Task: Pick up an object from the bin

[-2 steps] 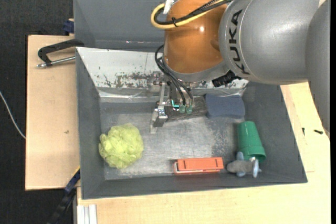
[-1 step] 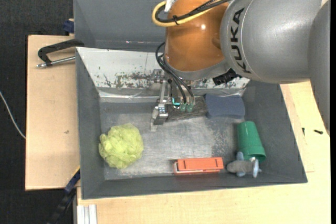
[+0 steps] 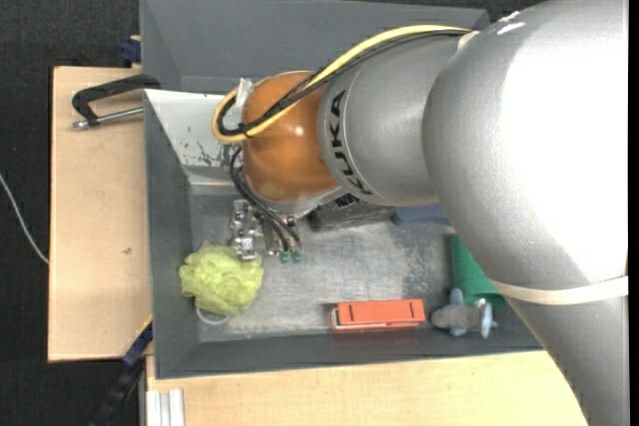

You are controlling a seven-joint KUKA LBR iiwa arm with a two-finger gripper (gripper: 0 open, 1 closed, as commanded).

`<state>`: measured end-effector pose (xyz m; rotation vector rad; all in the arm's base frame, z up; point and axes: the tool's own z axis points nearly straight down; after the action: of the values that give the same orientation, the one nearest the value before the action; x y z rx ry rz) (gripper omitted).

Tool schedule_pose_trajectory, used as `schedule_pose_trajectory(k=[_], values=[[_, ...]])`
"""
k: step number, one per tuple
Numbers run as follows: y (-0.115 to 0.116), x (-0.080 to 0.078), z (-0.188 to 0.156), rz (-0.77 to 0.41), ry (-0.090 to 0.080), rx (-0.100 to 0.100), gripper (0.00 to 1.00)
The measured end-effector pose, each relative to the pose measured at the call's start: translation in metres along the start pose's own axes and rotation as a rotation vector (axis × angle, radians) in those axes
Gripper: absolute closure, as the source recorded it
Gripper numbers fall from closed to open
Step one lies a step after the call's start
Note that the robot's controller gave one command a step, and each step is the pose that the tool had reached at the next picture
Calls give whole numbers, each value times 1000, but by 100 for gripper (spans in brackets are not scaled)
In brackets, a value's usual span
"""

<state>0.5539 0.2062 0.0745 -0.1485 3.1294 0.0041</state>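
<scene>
My gripper point(image 3: 246, 242) hangs low over the bin's left part, below the orange wrist cover. Its metal tips stand right above and against the upper right edge of a crumpled yellow-green cloth-like lump point(image 3: 221, 281) in the bin's front left corner. Nothing shows between the tips. An orange flat rectangular block point(image 3: 377, 315) lies along the front wall, well to the gripper's right.
A green cylinder-shaped thing point(image 3: 467, 276) and a small grey piece with a blue bit point(image 3: 462, 316) lie at the front right, partly under the arm. A blue thing point(image 3: 419, 216) peeks from beneath the arm. The big arm covers the bin's right half.
</scene>
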Motion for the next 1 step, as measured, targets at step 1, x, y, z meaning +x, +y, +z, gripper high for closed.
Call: schedule_pose_trajectory(k=[1], values=[[0,0,0,1,0,0,100]])
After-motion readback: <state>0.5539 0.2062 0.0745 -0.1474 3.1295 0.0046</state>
